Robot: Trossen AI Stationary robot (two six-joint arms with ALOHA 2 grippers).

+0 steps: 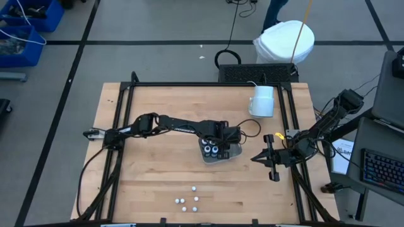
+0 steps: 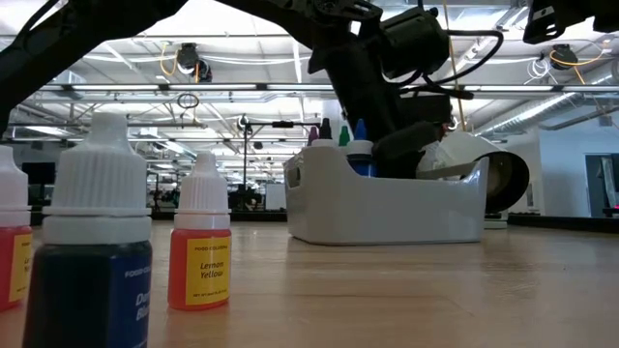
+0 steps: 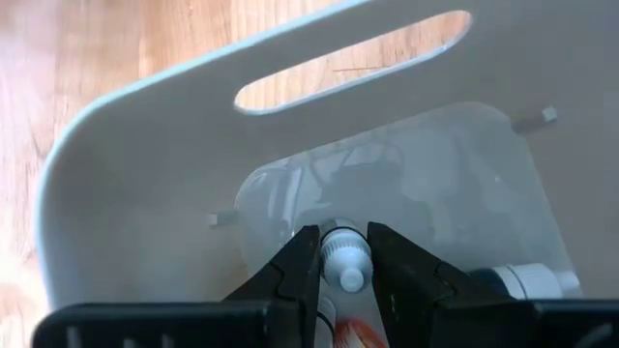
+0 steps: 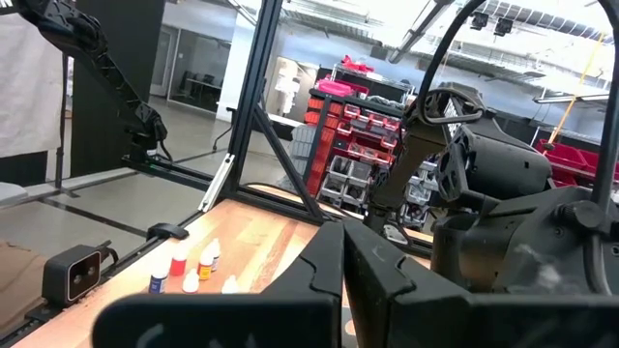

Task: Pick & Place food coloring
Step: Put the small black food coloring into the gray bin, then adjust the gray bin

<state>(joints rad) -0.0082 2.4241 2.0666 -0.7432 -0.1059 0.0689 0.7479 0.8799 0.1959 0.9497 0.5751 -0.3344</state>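
The white tray point(image 1: 235, 152) sits mid-table and holds dark round pots point(image 1: 211, 149) with pale ringed tops. My left gripper point(image 3: 345, 253) reaches down into the tray point(image 3: 145, 164), its fingers on either side of a white-capped dropper bottle point(image 3: 344, 259). A second bottle point(image 3: 527, 280) lies beside it on the tray floor. Several more white-capped bottles point(image 1: 189, 199) stand on the table near its near edge; the low view shows a blue one point(image 2: 92, 251) and a yellow one point(image 2: 201, 242) up close. My right gripper point(image 1: 265, 157) waits shut at the table's right. My left gripper is part open, with the dropper bottle's white ribbed cap point(image 3: 340, 247) between the two fingers point(image 3: 302, 266). It comes from above, pointing down into the tray. The bottle's body is hidden below the cap; whether it rests on the tray floor I cannot tell.
A large white mug point(image 1: 262, 101) lies on its side toward the far right of the table. A black frame point(image 1: 189, 84) runs round the tabletop. Bare wood lies between the tray and the loose bottles. A keyboard point(image 1: 382, 170) sits off the table's right edge.
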